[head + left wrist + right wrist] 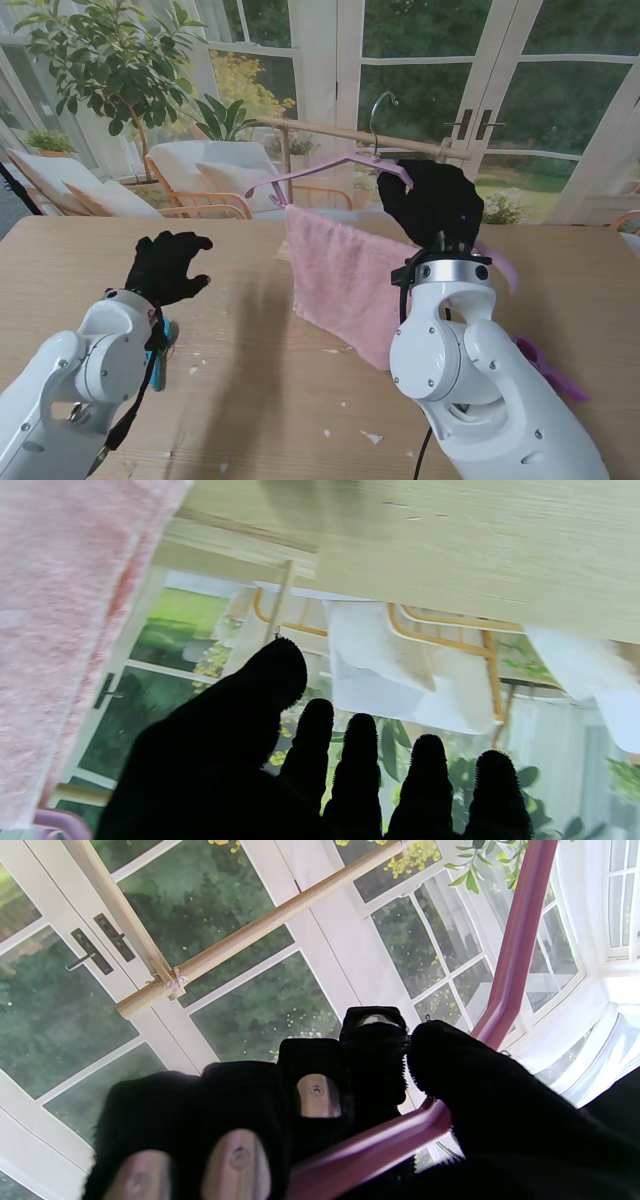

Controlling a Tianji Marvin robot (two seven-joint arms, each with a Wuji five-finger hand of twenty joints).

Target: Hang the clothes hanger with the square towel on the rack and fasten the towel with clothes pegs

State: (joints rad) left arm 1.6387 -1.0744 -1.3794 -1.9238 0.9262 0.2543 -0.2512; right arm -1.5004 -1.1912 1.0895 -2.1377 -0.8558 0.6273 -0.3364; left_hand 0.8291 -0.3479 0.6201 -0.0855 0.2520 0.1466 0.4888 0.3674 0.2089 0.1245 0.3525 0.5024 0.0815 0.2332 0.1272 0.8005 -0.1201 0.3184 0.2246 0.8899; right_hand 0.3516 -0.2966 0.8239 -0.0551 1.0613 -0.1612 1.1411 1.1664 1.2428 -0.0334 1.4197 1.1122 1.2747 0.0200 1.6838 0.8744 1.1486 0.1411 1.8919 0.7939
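My right hand (pixel 432 205) is shut on the purple clothes hanger (pixel 330 170), holding it up in the air near the wooden rack bar (pixel 360 137). A pink square towel (pixel 340 275) hangs from the hanger down toward the table. The hanger's metal hook (pixel 378 108) stands just above the bar. The right wrist view shows my fingers (pixel 310 1090) wrapped round the hanger's purple arm (pixel 515 940), with the rack bar (pixel 260 925) beyond. My left hand (pixel 168 265) hovers open over the table at the left, holding nothing. In the left wrist view the towel (pixel 65 605) fills one side.
A purple peg (pixel 548 370) lies on the table beside my right arm. A blue item (pixel 162 350) shows under my left wrist. Small white scraps (pixel 370 436) dot the wooden table (pixel 260 400). Chairs and glass doors stand beyond the far edge.
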